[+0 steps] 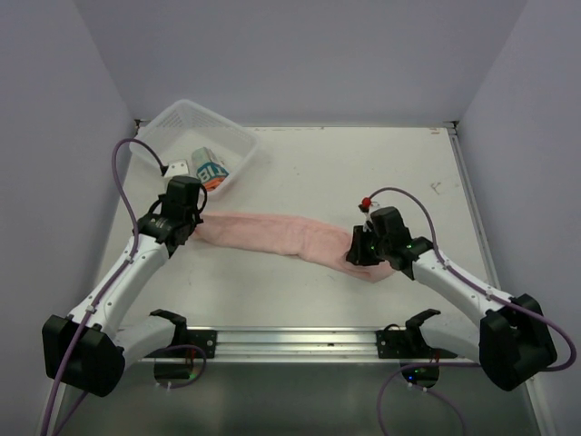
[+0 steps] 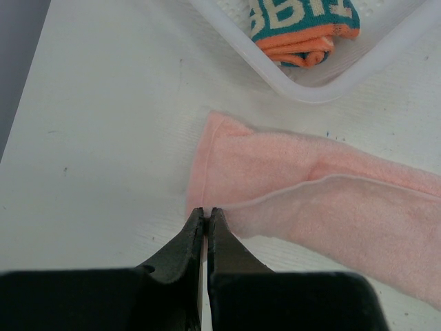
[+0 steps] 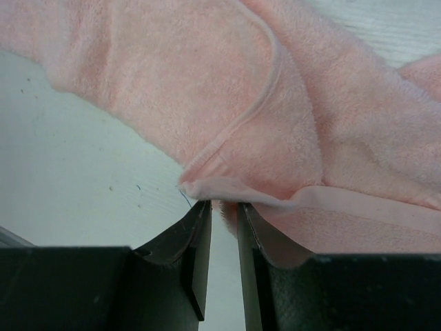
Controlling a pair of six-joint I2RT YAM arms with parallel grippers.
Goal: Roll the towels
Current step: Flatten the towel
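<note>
Surface: white tabletop [image 1: 363, 173], plain grey walls.
printed towel [image 1: 211, 170]: rolled up, sitting in basket [image 1: 182, 116] at far left; looks done.
pink towel [image 1: 272, 233]: long flat strip across mid tabletop, left to right; no roll started.
left fingers [image 2: 189, 241]: pressed together on its near left corner.
right fingers [image 3: 196, 234]: narrow gap, hem across tips at right end; cannot tell if pinched.
remaining: roll the pink strip.

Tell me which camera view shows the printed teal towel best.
The left wrist view: the printed towel is close up, its letters and orange edge clear, though cropped at the top. The top external view shows it small, in the white basket. The right wrist view shows only the pink towel.
</note>
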